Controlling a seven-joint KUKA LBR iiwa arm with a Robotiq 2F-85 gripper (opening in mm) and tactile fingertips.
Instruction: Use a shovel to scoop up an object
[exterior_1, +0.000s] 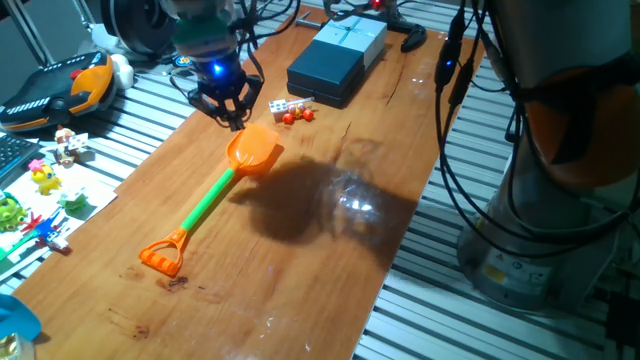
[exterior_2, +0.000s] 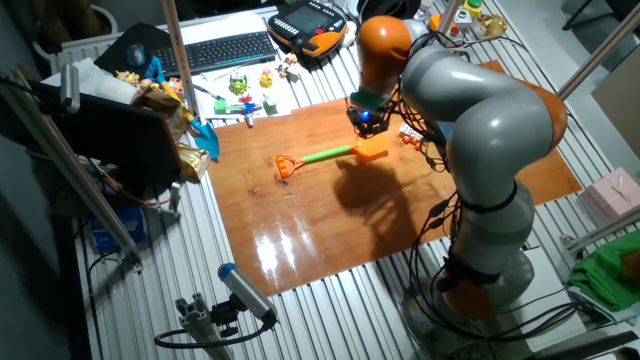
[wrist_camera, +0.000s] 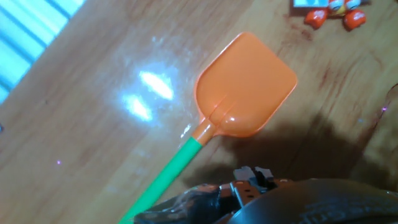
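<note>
The shovel lies flat on the wooden table, with its orange blade (exterior_1: 255, 150), green shaft (exterior_1: 210, 195) and orange loop end (exterior_1: 163, 255). My gripper (exterior_1: 235, 118) hovers well above the blade's far edge. Its fingers meet in a point and hold nothing. The object, a small white die (exterior_1: 277, 106), sits a short way beyond the blade, next to tiny red pieces (exterior_1: 297, 115). The hand view shows the blade (wrist_camera: 245, 84) and shaft (wrist_camera: 165, 174) below me, and the die (wrist_camera: 306, 2) is cut off at the top edge. The other fixed view shows the shovel (exterior_2: 325, 155) under the gripper (exterior_2: 366, 122).
A dark box (exterior_1: 335, 60) lies on the table behind the die. Small toys (exterior_1: 45, 180) and a black-orange controller (exterior_1: 60, 90) sit on the slatted surface to the left. The arm's base (exterior_2: 480, 270) and cables (exterior_1: 470, 150) stand at the table's right edge.
</note>
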